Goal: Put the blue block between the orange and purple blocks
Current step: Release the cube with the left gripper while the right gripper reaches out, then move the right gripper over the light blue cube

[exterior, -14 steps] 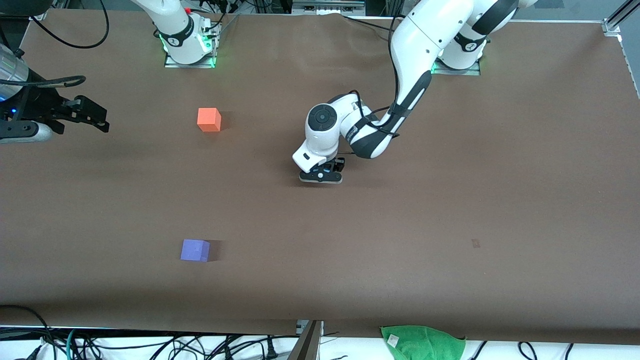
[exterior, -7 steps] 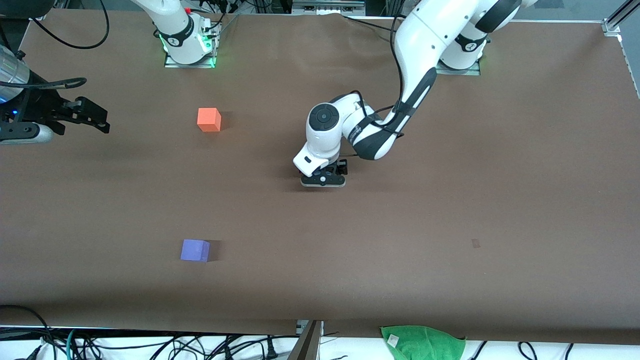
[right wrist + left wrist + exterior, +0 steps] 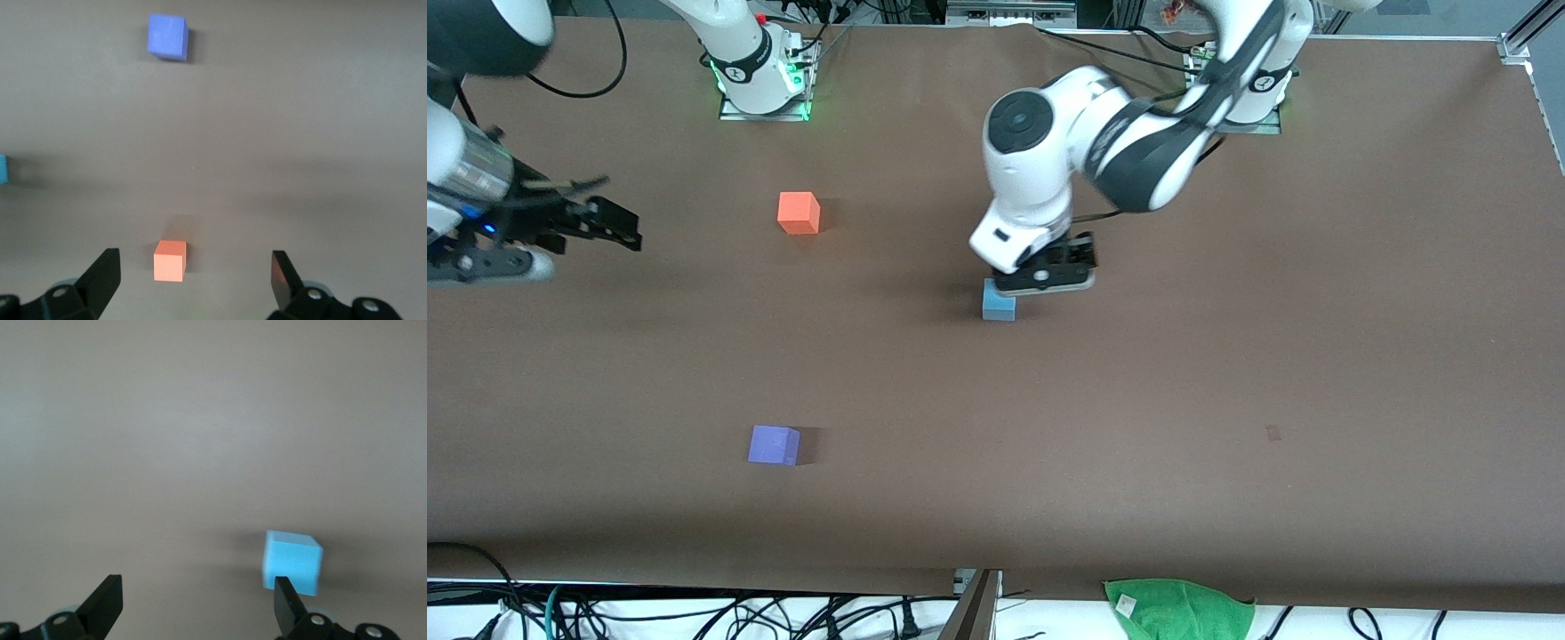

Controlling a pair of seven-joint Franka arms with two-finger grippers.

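Note:
The blue block sits alone on the brown table near its middle. My left gripper hangs open and empty high above it, offset toward the left arm's base. In the left wrist view the blue block lies beside one finger of the left gripper, outside the jaws. The orange block and the purple block stand apart, the purple one nearer the camera. My right gripper is open and empty at the right arm's end. The right wrist view shows the orange block, the purple block, the blue block and my right gripper.
A green cloth hangs at the table's near edge. Cables lie below that edge. The arm bases stand along the edge farthest from the camera. A small dark mark is on the table.
My left gripper has let go and risen off the table toward its base, uncovering the blue block. My right gripper has shifted slightly toward the table's middle.

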